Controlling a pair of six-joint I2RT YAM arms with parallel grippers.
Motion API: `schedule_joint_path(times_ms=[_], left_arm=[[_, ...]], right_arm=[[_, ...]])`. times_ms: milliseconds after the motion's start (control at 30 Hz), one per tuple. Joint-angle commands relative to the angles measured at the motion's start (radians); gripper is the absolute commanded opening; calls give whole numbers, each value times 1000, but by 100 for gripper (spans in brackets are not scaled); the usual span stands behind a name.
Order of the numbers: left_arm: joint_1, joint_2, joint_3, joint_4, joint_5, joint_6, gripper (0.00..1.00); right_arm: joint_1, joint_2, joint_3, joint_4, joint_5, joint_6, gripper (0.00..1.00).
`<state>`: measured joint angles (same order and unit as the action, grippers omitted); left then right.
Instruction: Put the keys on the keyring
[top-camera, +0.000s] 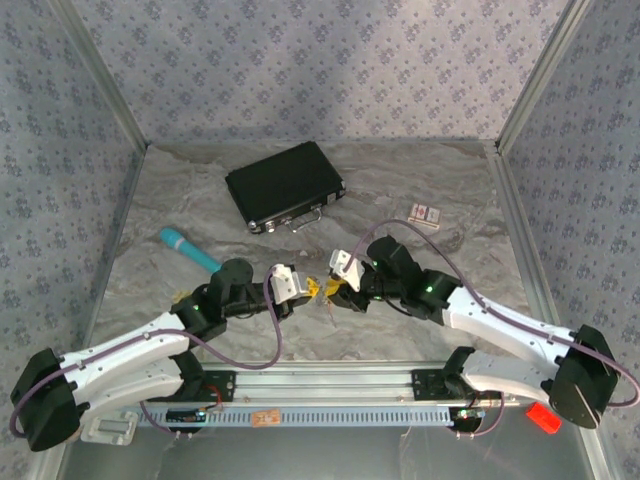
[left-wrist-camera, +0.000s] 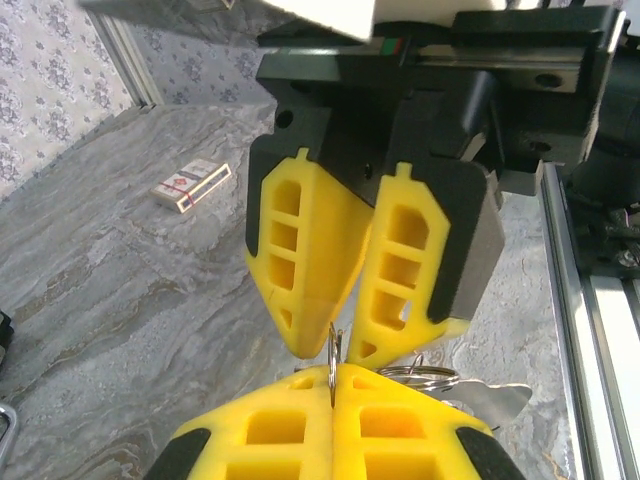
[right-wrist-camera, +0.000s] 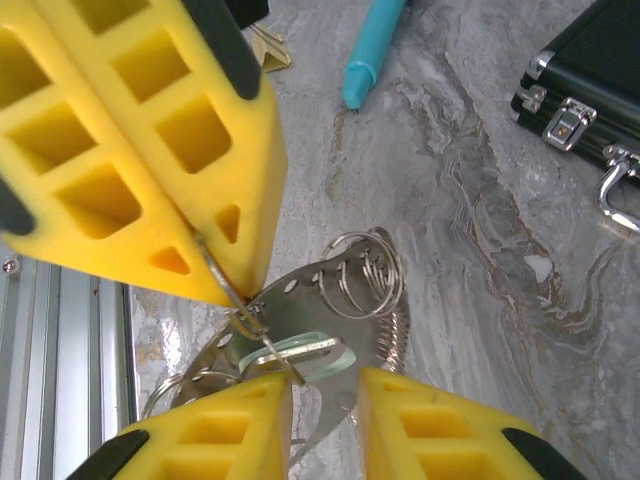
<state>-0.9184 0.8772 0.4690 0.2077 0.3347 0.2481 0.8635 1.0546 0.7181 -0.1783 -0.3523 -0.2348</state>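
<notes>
My left gripper (top-camera: 308, 288) (left-wrist-camera: 333, 372) is shut, pinching a thin metal ring (left-wrist-camera: 332, 350) edge-on high above the table. That ring belongs to the keyring (right-wrist-camera: 395, 335), a grey metal bundle with a coiled edge, a holed flat plate and several small split rings (right-wrist-camera: 362, 275). A key (right-wrist-camera: 300, 350) with a pale green head lies across the bundle, and a plain silvery key (left-wrist-camera: 500, 400) pokes out to the right. Facing it tip to tip, my right gripper (top-camera: 335, 290) (right-wrist-camera: 325, 420) is open. Its fingers (left-wrist-camera: 300, 250) flank the ring and hold nothing.
A black case (top-camera: 285, 187) lies at the back centre and a teal stick (top-camera: 188, 250) at the left. A small card box (top-camera: 425, 213) sits at the back right. The arms' metal rail (top-camera: 330, 385) runs along the near edge, with a red object (top-camera: 545, 417) at its right.
</notes>
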Motion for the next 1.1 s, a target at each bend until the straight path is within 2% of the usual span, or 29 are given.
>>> schedule_joint_path(times_ms=[0,100,367,833,1067], left_arm=[[-7,-18,-4,81,36,-29,0],[-7,-15,-10,96,38,-42,0],[-7,-3,-23,108,65,-40,0],[-7,2,-40,129,87,-36,0],[-8,-6,-44,137,87,-37,0]], right_arm=[[-2,-50,37,-51,-13,-61,27],[-1,-74,35,-80,-25,-114,30],[-2,-57,66,-104,-20,-183,30],[6,-7,95,-116,-77,-185,18],[6,-4,96,-133,-75,-190,6]])
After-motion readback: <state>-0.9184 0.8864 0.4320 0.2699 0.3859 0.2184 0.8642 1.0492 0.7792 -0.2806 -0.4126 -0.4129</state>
